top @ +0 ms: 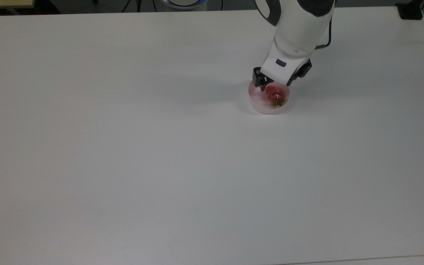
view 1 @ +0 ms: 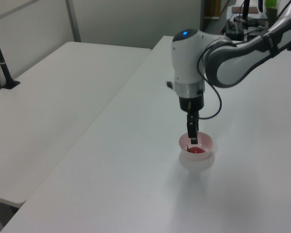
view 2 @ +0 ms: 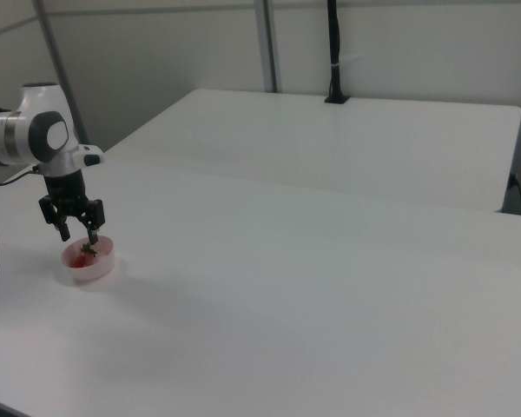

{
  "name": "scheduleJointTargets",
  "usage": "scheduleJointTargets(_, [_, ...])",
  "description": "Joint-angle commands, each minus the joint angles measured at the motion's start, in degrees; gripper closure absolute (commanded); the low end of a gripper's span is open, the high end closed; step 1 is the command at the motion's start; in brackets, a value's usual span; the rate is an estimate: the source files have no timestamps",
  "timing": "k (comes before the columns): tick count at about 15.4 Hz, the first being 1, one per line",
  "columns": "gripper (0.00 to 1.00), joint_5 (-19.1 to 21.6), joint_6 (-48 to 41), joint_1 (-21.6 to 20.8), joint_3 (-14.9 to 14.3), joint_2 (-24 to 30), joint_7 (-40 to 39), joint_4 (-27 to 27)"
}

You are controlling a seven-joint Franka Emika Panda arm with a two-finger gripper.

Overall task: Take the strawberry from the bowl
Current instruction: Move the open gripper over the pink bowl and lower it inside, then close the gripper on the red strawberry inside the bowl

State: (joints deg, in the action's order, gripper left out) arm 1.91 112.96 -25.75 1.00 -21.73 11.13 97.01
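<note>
The white table (top: 123, 165) I work over is plain and matte. In the top view, a black block (top: 410, 11) sits on its corner at about one o'clock, and a strip of tan surface (top: 4, 3) shows at eleven o'clock. In the left view, a second white table (view 1: 53, 97) butts against mine at nine o'clock, with a black post (view 1: 2, 63) standing on its edge. A grey partition wall (view 1: 126, 19) closes twelve o'clock.
</note>
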Motion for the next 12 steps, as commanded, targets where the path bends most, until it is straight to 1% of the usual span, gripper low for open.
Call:
scheduleJointTargets(1, [0.28,0.29,2.08,-0.97,-1.18,-0.85,0.04,0.64])
scheduleJointTargets(5, [0.29,-1.73,3.40,-0.97,-1.18,-3.22,-0.32,1.52])
scheduleJointTargets(9, [0.30,-2.17,4.72,-1.84,-1.26,-4.98,-0.14,1.34])
scheduleJointTargets(12, [0.45,-2.26,4.81,-2.11,-1.18,-5.16,-0.14,1.34])
